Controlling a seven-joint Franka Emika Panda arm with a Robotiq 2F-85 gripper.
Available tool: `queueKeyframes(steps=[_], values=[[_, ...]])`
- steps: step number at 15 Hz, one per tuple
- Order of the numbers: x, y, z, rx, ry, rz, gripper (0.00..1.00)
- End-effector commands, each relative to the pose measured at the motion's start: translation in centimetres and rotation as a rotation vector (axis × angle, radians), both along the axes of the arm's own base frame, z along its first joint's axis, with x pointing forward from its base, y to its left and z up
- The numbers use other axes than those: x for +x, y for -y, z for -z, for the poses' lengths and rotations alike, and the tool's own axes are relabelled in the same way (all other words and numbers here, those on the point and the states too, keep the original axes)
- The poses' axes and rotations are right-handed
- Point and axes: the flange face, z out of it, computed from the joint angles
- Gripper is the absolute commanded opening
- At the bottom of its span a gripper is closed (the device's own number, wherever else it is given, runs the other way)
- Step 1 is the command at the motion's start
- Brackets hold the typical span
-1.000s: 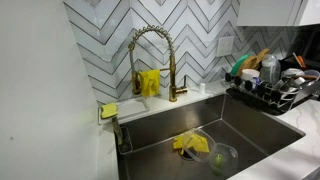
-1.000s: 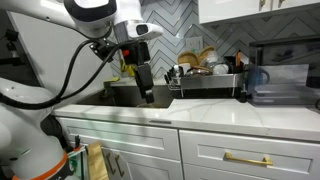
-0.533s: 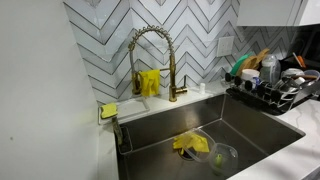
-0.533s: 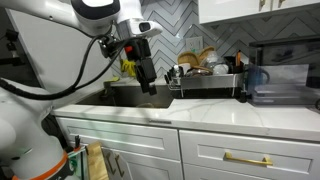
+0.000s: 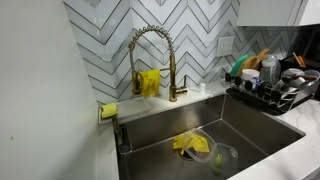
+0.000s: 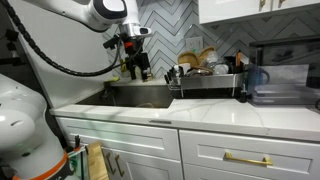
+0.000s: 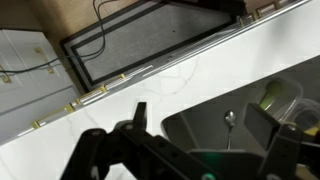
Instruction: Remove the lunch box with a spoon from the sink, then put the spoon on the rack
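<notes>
In an exterior view, the sink [image 5: 255, 130] filled the lower frame, grey steel, with the gold faucet [image 5: 150, 55] arching over its far edge and a yellow rag [image 5: 150, 82] draped on it. A yellow sponge [image 5: 108, 111] sat on the far-left corner of the rim. Down in the basin lay a crumpled yellow cloth [image 5: 190, 143], and just to its near right sat the lunch box [image 5: 226, 153], clear plastic and upright on the sink floor, with the spoon [image 5: 218, 161] showing as a light-green fleck inside it. The rack [image 5: 275, 92] stood on the counter to the right, loaded with dishes and bottles. No arm showed in that shot. In an exterior view from across the room, the gripper [image 6: 140, 72] hung above the sink [image 6: 140, 95], pointing down, apart from the rim, with nothing between its fingers. The rack [image 6: 205, 82] sat just right of the basin on the white counter [image 6: 200, 115], and a black appliance [image 6: 280, 85] stood farther right. In the wrist view, the gripper [image 7: 195, 152] filled the bottom edge, its fingers [image 7: 100, 150] spread fully apart and empty. Beyond them lay the sink [image 7: 215, 115], with something pale yellow at its right side that was too blurred to name.
</notes>
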Motion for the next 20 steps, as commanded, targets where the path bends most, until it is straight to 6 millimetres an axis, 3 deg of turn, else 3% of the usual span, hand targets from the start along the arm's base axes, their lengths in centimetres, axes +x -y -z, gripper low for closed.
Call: queueKeyframes(steps=[1, 3, 8, 12, 16, 20], values=[[0.4, -1.4, 0.5, 0.005, -0.018, -0.045, 1.00], [1.0, -3.4, 1.6, 0.002, -0.046, -0.092, 1.00], [1.5, -3.6, 1.8, 0.004, -0.055, -0.109, 1.00], [3.5, -8.1, 5.7, 0.033, -0.053, -0.311, 1.00], [4.9, -14.0, 10.2, 0.061, -0.056, -0.491, 1.00], [6.3, -18.5, 14.9, 0.111, -0.063, -0.570, 1.00]])
